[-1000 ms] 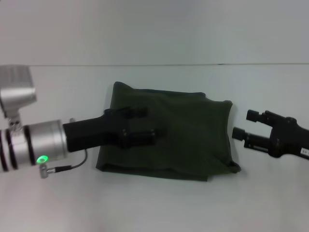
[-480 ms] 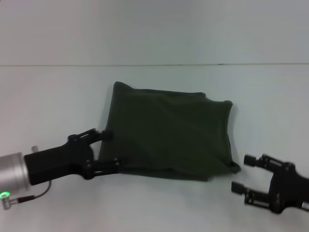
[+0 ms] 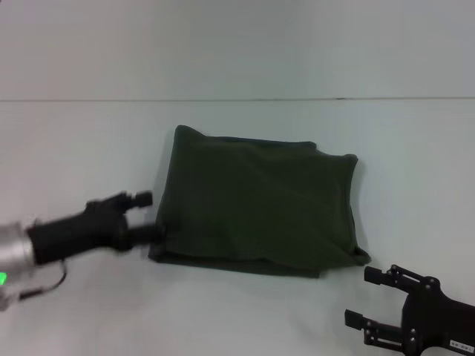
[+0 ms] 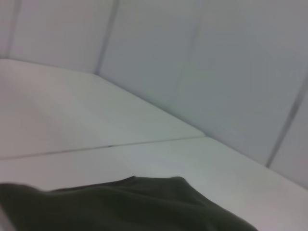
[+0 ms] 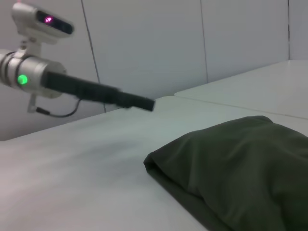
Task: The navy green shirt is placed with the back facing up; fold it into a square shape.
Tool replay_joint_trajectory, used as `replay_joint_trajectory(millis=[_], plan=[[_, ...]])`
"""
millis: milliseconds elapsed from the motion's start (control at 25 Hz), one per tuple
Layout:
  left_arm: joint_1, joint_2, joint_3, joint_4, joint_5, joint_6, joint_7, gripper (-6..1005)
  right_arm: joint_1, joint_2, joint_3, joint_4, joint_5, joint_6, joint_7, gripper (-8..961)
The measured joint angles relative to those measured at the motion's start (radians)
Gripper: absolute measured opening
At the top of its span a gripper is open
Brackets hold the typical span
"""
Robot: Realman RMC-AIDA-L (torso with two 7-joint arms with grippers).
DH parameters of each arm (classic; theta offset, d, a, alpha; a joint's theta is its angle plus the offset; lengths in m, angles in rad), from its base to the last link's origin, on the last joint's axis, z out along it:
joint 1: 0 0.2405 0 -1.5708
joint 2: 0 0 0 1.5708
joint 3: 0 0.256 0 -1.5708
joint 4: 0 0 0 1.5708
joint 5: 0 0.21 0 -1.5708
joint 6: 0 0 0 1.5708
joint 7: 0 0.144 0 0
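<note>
The navy green shirt (image 3: 260, 211) lies folded into a rough square in the middle of the white table, plain side up. It also shows in the left wrist view (image 4: 125, 207) and the right wrist view (image 5: 240, 163). My left gripper (image 3: 147, 215) hovers just off the shirt's left edge, near its front corner, open and holding nothing. The right wrist view shows it farther off (image 5: 139, 102). My right gripper (image 3: 365, 298) is below the shirt's front right corner, close to the table's near edge. It is open, empty and apart from the cloth.
The white table (image 3: 82, 148) runs on past a seam line, with pale walls farther back. Bare table surface surrounds the shirt on all sides.
My left gripper has drawn back off the shirt to its left edge. My right gripper has pulled away from the shirt's right side toward the near edge. The shirt has stayed put.
</note>
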Motion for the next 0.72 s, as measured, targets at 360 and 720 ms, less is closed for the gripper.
replay_joint_trajectory(millis=[360, 720], plan=[[-0.252, 0.039, 0.042, -0.036, 0.178, -0.217, -0.599, 934, -0.01, -0.001, -0.01, 0.016, -0.005, -0.009, -0.003, 856], [-0.336, 0.046, 0.092, -0.046, 0.341, -0.386, -0.914, 932, -0.028, -0.004, -0.013, 0.027, -0.005, -0.02, -0.007, 857]])
